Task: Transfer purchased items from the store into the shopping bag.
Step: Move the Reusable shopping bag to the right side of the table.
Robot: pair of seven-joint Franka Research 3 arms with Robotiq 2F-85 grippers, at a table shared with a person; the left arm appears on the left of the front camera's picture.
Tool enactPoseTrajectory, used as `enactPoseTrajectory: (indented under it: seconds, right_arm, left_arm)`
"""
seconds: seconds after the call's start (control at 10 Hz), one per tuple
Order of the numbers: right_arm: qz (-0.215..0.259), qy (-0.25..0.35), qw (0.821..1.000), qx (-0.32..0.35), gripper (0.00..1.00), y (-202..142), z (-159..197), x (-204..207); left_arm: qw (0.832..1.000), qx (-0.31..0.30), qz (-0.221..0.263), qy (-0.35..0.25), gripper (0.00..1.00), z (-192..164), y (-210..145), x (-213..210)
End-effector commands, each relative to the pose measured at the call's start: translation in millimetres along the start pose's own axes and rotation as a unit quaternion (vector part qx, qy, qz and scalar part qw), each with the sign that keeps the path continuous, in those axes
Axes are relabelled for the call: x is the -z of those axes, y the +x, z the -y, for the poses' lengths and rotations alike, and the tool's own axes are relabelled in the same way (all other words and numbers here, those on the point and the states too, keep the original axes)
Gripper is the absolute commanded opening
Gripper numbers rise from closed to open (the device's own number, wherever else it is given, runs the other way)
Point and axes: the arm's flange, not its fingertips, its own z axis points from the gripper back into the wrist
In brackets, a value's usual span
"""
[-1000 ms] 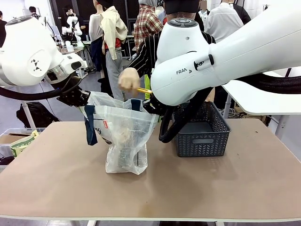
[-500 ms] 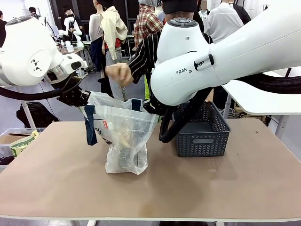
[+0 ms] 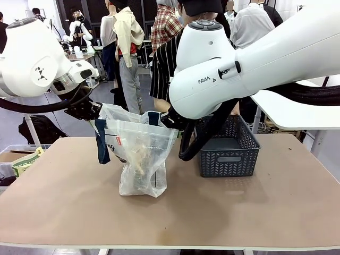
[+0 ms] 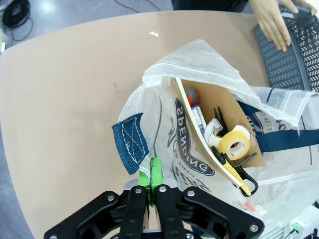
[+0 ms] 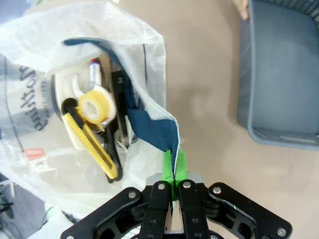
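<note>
The shopping bag point(image 3: 141, 159) stands on the table point(image 3: 255, 207), at about 9 o'clock from the store point(image 3: 228, 151), and the two are near but apart. The left gripper point(image 4: 153, 185) has its fingers pressed together on the bag's thin rim just beside a navy handle point(image 4: 129, 142). The right gripper point(image 5: 174, 172) pinches the opposite rim together with the other navy strap point(image 5: 149, 127), so the mouth is held wide. Inside lie the purchased items: a tape roll point(image 5: 96, 108), a yellow cutter point(image 5: 92, 144) and a card pack point(image 4: 219, 124). The film looks soft and slippery and I think it can tear; the woven straps are the safer place to hold. The items seem light. A person's hand point(image 4: 271, 22) rests at the basket, at 1 o'clock in the left wrist view
</note>
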Motion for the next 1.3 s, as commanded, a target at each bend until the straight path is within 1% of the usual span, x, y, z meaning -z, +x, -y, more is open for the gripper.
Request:
enactPoseTrajectory:
  seconds: [0.0,0.1,0.2,0.3,0.4,0.5,0.6,0.7,1.0,1.1,1.2]
  right_arm:
    - [-0.011,0.010,1.000,-0.017,0.00,11.7,-12.4,4.3]
    - [-0.008,0.013,1.000,-0.023,0.00,13.9,-16.8,5.1]
    - [-0.006,0.023,0.999,-0.029,0.00,14.3,-19.5,2.8]
    - [-0.006,0.026,0.999,-0.030,0.00,16.7,-20.7,3.5]
    - [-0.007,0.025,0.999,-0.031,0.00,19.7,-23.4,5.5]
    - [-0.008,0.032,0.999,-0.042,0.00,21.3,-28.6,5.4]
    - [-0.002,0.043,0.998,-0.054,0.00,23.2,-33.8,2.8]
    - [-0.001,0.053,0.996,-0.072,0.00,26.5,-40.3,1.8]
    - [-0.008,0.068,0.992,-0.108,0.00,32.4,-55.6,1.1]
    - [-0.012,0.070,0.991,-0.113,0.00,33.4,-60.1,2.0]
    - [-0.015,0.074,0.989,-0.124,0.00,37.7,-64.3,2.6]
  left_arm:
    - [0.998,0.010,-0.021,-0.057,0.00,13.9,-5.6,5.5]
    - [0.994,0.027,-0.026,-0.101,0.00,16.8,-9.6,4.8]
    - [0.992,0.026,-0.032,-0.121,0.00,18.0,-12.7,5.6]
    - [0.991,0.008,-0.038,-0.126,0.00,15.1,-12.4,4.7]
    - [0.987,0.006,-0.039,-0.157,0.00,12.7,-13.5,0.4]
    - [0.983,-0.009,-0.034,-0.178,0.00,12.6,-14.6,-0.8]
    - [0.980,-0.015,-0.040,-0.196,0.00,12.4,-13.9,1.7]
    - [0.973,-0.010,-0.044,-0.228,0.00,12.8,-14.8,2.5]
    - [0.955,-0.031,-0.029,-0.293,0.00,15.6,-15.5,7.5]
    - [0.947,-0.039,-0.033,-0.318,0.00,15.2,-15.3,10.0]
    - [0.937,-0.051,-0.019,-0.345,0.00,13.3,-13.4,14.1]
